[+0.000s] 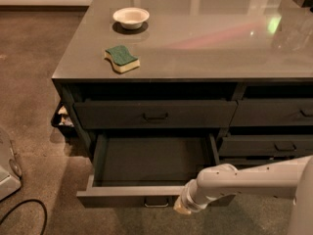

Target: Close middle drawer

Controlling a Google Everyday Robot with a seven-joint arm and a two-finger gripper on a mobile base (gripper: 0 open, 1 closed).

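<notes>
The middle drawer (122,196) is a wide dark grey drawer pulled far out of the cabinet. Its low flat front faces me, with a small U-shaped pull handle (156,202) at its centre. Its long shallow grey inside (151,160) shows nothing in it. My white arm reaches in from the right. The gripper (184,206) sits against the right part of the drawer front, just right of the handle.
A taller-fronted shut drawer (155,113) is above the open one. Narrower drawers (274,146) stand in the stack to the right. On the grey counter lie a green-and-yellow sponge (122,58) and a white bowl (130,17). A black cable (24,214) and a white object (7,168) lie on the floor at left.
</notes>
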